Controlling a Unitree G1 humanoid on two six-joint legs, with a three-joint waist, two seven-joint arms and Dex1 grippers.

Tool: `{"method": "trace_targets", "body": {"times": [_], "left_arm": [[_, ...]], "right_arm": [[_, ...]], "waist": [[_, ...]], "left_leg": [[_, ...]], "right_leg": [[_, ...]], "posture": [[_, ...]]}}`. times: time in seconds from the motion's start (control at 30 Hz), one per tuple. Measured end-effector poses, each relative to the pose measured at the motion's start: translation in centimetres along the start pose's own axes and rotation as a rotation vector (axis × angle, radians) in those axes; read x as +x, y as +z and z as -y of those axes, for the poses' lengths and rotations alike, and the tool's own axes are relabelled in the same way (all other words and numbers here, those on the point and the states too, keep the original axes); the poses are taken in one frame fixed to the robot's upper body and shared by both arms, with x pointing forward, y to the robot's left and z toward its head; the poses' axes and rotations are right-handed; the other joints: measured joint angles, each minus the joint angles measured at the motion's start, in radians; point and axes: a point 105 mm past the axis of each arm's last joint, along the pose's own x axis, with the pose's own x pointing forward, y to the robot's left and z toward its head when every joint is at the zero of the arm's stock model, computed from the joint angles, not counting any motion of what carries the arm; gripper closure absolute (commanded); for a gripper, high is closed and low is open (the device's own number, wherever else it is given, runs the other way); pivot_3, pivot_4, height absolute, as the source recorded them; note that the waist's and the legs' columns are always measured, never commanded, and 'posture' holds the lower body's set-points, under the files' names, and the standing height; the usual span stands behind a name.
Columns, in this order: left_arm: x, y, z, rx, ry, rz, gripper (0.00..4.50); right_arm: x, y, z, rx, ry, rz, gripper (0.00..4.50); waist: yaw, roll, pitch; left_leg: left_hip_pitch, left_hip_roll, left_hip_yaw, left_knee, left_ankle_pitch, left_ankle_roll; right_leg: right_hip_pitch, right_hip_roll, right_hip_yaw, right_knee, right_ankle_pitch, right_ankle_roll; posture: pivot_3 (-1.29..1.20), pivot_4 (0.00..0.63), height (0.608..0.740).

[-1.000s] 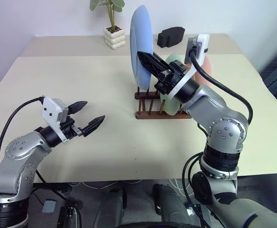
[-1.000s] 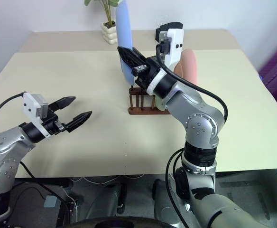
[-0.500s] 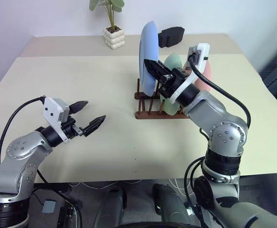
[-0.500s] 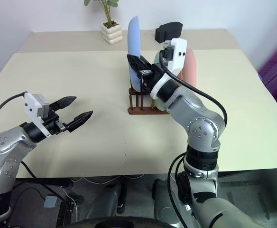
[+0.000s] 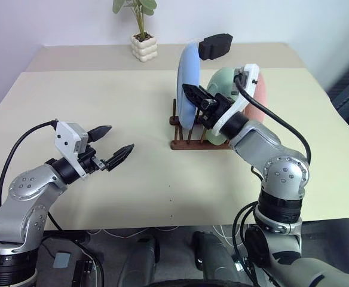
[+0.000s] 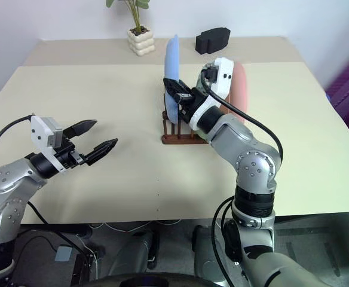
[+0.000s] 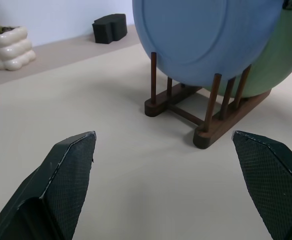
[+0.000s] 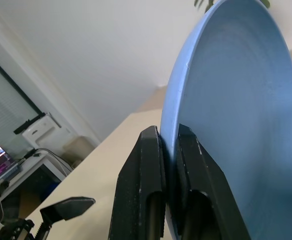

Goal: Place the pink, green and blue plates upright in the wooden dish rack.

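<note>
blue plate (image 5: 187,84): upright, being lowered into the left-end slot of the wooden dish rack (image 5: 189,142), bottom edge not yet seated between the pegs.
right gripper (image 5: 190,95): fingers clamped on the blue plate's rim, one each side, so it stood vertical for slotting.
green plate (image 5: 222,84): upright in the rack, just to the right of the blue.
pink plate (image 5: 259,100): to the right of the green, mostly hidden by the arm.
left gripper (image 5: 110,143): fingers wide apart, holding nothing, hovered over the bench (image 5: 103,95) well apart from the rack.
step: last plate going in, release not yet done.
</note>
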Motion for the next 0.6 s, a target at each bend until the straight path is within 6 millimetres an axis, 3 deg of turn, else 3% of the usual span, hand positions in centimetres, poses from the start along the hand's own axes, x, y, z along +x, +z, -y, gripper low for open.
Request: {"method": "trace_targets", "body": {"times": [0.07,0.1,0.13,0.37,0.6], "left_arm": [[0.0,0.0,0.0,0.0,0.0,0.0,0.02],[0.0,-0.01,0.01,0.0,0.0,0.0,0.0],[0.0,-0.01,0.01,0.0,-0.001,0.0,0.0],[0.13,-0.05,0.23,0.003,-0.009,0.003,0.0],[0.13,-0.24,0.36,-0.001,-0.013,-0.001,0.0]], "right_arm": [[-0.07,-0.24,0.11,0.005,-0.005,-0.009,4.5],[-0.07,-0.26,0.12,0.005,-0.006,-0.01,3.77],[-0.08,-0.26,0.11,0.005,-0.005,-0.01,3.54],[-0.12,-0.26,0.12,-0.002,-0.004,-0.015,0.12],[-0.23,0.14,0.17,-0.106,0.01,-0.032,0.12]], "waist": [[0.0,0.0,0.0],[0.0,0.0,0.0],[0.0,0.0,0.0],[0.0,0.0,0.0],[0.0,0.0,0.0]], "left_leg": [[0.0,0.0,0.0,0.0,0.0,0.0],[0.0,0.0,0.0,0.0,0.0,0.0],[0.0,0.0,0.0,0.0,0.0,0.0],[0.0,0.0,0.0,0.0,0.0,0.0],[0.0,0.0,0.0,0.0,0.0,0.0]], "right_leg": [[0.0,0.0,0.0,0.0,0.0,0.0],[0.0,0.0,0.0,0.0,0.0,0.0],[0.0,0.0,0.0,0.0,0.0,0.0],[0.0,0.0,0.0,0.0,0.0,0.0],[0.0,0.0,0.0,0.0,0.0,0.0]], "posture": [[0.0,0.15,0.73],[0.0,0.15,0.73],[0.0,0.15,0.73],[0.0,0.15,0.73],[0.0,0.15,0.73]]}}
